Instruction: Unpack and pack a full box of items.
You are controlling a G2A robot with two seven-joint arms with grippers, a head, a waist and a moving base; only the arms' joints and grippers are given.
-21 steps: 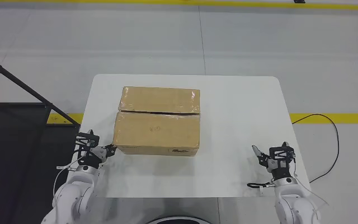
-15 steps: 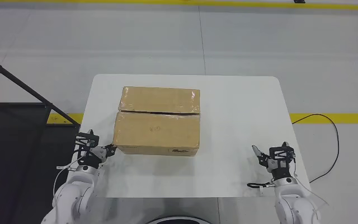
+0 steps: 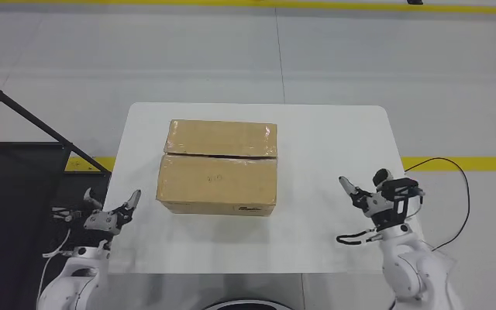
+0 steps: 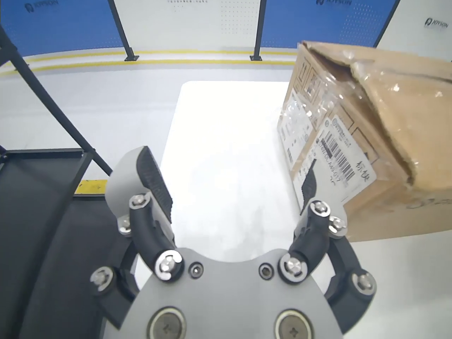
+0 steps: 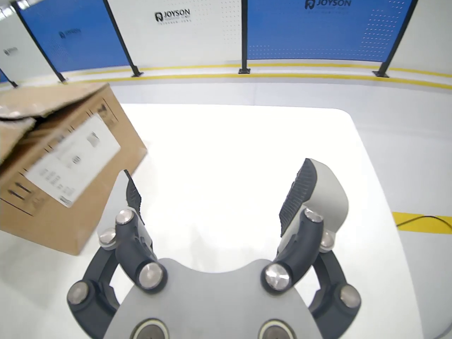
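A closed brown cardboard box (image 3: 218, 167) with taped flaps stands on the white table (image 3: 325, 147), left of the middle. My left gripper (image 3: 111, 201) hovers at the table's left front edge, a little left of the box's front corner, open and empty. The left wrist view shows its fingers (image 4: 229, 171) spread, with the labelled side of the box (image 4: 370, 135) just beyond one fingertip. My right gripper (image 3: 362, 183) is over the table's right front part, well clear of the box, open and empty. In the right wrist view (image 5: 219, 174) the box (image 5: 67, 164) lies off to one side.
A black frame (image 3: 31, 194) stands on the floor just left of the table. A black cable (image 3: 457, 186) runs along the floor on the right. The table's right half (image 3: 333, 194) and the strip in front of the box are bare.
The left gripper has drawn away from the box's front left corner toward the table's edge. The right gripper has shifted slightly toward the far side and turned. The box has not moved.
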